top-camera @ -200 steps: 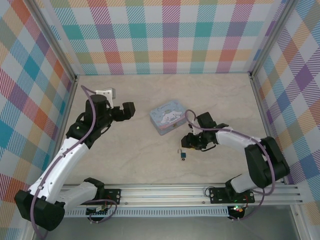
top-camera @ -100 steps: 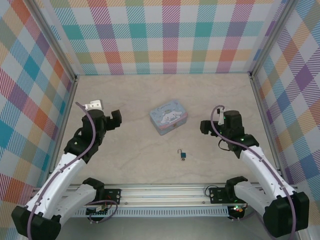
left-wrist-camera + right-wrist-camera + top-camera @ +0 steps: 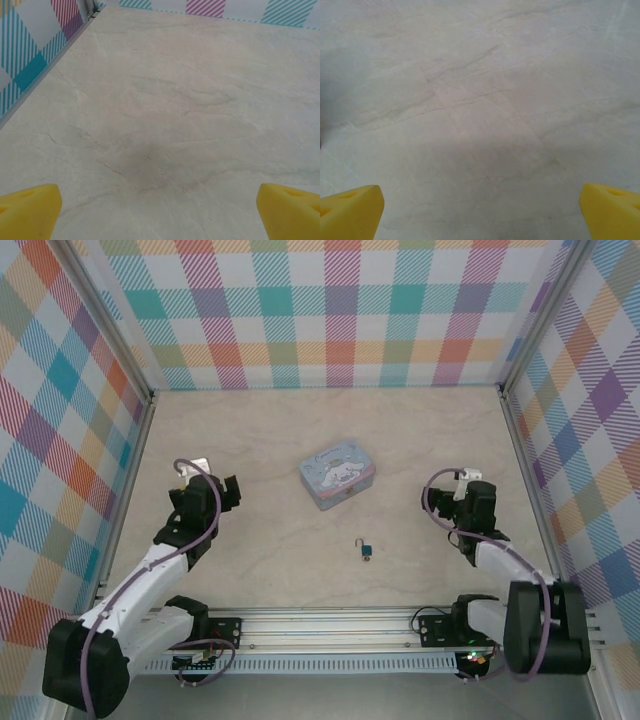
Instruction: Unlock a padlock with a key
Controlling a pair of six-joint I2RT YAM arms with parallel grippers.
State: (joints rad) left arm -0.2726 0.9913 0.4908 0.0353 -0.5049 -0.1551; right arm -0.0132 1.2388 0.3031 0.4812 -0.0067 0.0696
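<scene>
Tin (image 3: 337, 473): it is sitting on the counter (image 3: 270, 565) around the middle, a pastel blue box with a cartoon print. Its lid is lying closed, so I cannot tell what it is holding inside.
Padlock (image 3: 367, 551): it is lying flat on the bare counter, not in any container. It is a little nearer to my bases than the tin and apart from it, between my two arms.
Padlock axis: the long axis is running roughly from near to far, a little slanted. The blue body is lying at the near end, and the thin shackle is pointing away, toward the tin and slightly to my left.
Shackle: it is too small for me to tell if it is latched.
Left pincer (image 3: 160, 215): it is hanging released, with the yellow fingertips (image 3: 27, 210) standing wide apart and bare counter showing between them. It is hovering left of the tin, well apart from the padlock.
Right pincer (image 3: 480, 212): it is also hanging released, with its yellow fingertips (image 3: 350, 210) spread wide over bare counter, right of the tin.
</scene>
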